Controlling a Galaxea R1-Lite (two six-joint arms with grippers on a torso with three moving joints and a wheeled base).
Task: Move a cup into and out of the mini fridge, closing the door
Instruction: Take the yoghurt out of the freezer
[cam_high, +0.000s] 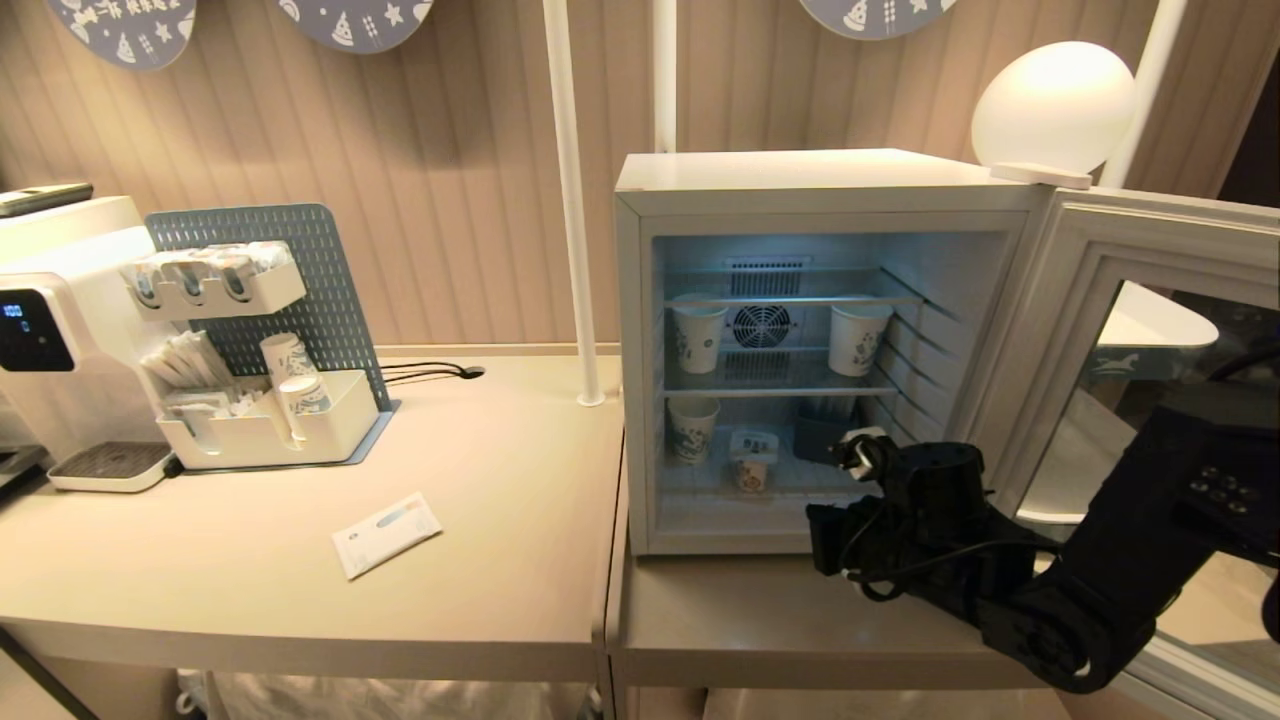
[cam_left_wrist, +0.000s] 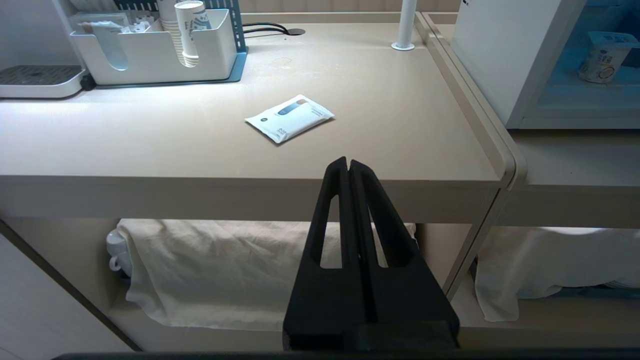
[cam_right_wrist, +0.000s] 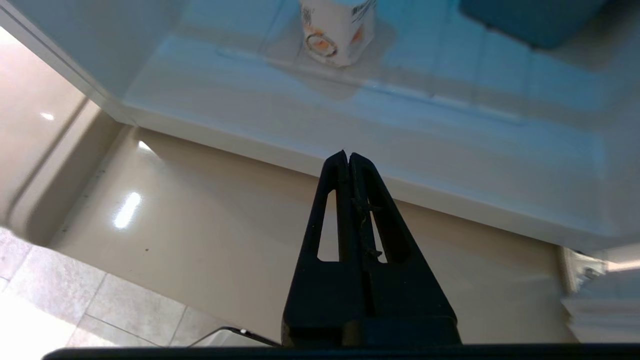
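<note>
Your right claw (cam_right_wrist: 348, 155) is pinched shut and empty, just outside the fridge (cam_high: 820, 185); the cup (cam_right_wrist: 337, 30) sits ahead on its floor, door (cam_high: 1150, 350) swung wide so you can reach in

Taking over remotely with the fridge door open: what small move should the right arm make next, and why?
Probably open the right gripper, then ease toward the cup: its jaws are shut and it sits outside the mini fridge, short of the cup on the floor.
</note>
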